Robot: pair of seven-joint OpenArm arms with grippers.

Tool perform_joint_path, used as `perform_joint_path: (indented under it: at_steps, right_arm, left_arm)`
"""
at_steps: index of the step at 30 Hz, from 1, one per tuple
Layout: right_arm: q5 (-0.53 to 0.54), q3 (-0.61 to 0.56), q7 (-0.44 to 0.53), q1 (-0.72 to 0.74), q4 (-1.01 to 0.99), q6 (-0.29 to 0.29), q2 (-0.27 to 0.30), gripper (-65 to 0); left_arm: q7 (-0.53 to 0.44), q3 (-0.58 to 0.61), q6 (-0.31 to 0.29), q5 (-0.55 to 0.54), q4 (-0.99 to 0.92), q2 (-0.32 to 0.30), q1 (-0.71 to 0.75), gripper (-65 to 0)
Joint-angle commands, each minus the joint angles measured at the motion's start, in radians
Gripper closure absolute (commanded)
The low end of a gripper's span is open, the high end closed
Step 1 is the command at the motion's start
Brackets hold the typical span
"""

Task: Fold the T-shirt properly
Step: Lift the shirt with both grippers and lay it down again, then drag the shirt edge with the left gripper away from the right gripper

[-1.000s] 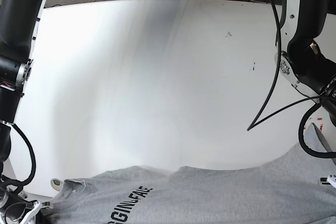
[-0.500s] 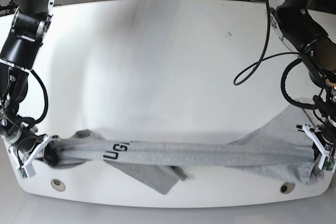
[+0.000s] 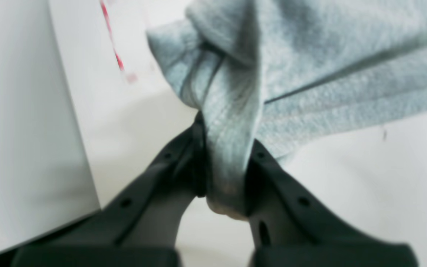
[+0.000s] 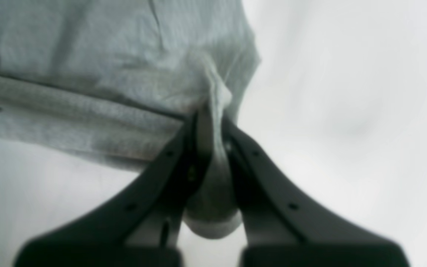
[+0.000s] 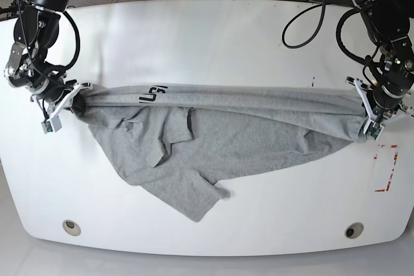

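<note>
T-shirt [image 5: 213, 130], light heather grey, is lying crumpled on the white table, its top edge stretching taut in a straight band across the width, a few black letters showing near one end, the rest sagging toward the near edge in a rumpled, pointed mass

Matt heathered cloth T-shirt [image 5: 246, 134] on smooth white table [image 5: 207, 43]

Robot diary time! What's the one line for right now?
left tool: shut on T-shirt | right tool: shut on T-shirt | T-shirt: stretched between both, rest draped on table
</note>
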Motion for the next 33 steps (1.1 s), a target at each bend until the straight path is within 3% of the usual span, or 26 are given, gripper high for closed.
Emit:
perform_joint_path:
  at_steps: [1,7,14,18,20,25,33]
  right_arm:
    - [0.014,0.009,0.028,-0.011,0.050,0.001,0.023,0.0]
    - [0.014,0.009,0.028,-0.074,0.076,0.001,0.010,0.0]
    - [0.014,0.009,0.015,-0.126,0.076,0.001,0.010,0.0]
    - [0.012,0.009,0.015,-0.146,0.073,0.001,0.010,0.0]
    - [0.012,0.009,0.015,-0.153,0.073,0.001,0.010,0.0]
    - [0.006,0.009,0.015,-0.161,0.073,0.001,0.010,0.0]
    - [0.005,0.009,0.015,-0.193,0.076,0.001,0.010,0.0]
  left_arm:
    - [-0.019,0.015,0.008,-0.002,0.027,-0.032,0.022,0.0]
    - [-0.019,0.041,0.008,-0.002,0.038,-0.075,0.140,-1.8]
    - [-0.018,-0.030,0.008,-0.002,0.035,-0.068,0.213,-25.3]
    - [-0.018,-0.059,0.008,-0.027,0.030,-0.073,0.257,-35.0]
    - [-0.018,-0.073,0.008,-0.074,0.029,-0.076,0.283,-37.5]
    - [-0.016,-0.073,0.008,-0.247,-0.042,-0.156,0.352,-38.1]
    - [-0.015,-0.070,0.008,-0.672,-0.326,-0.345,0.395,-38.2]
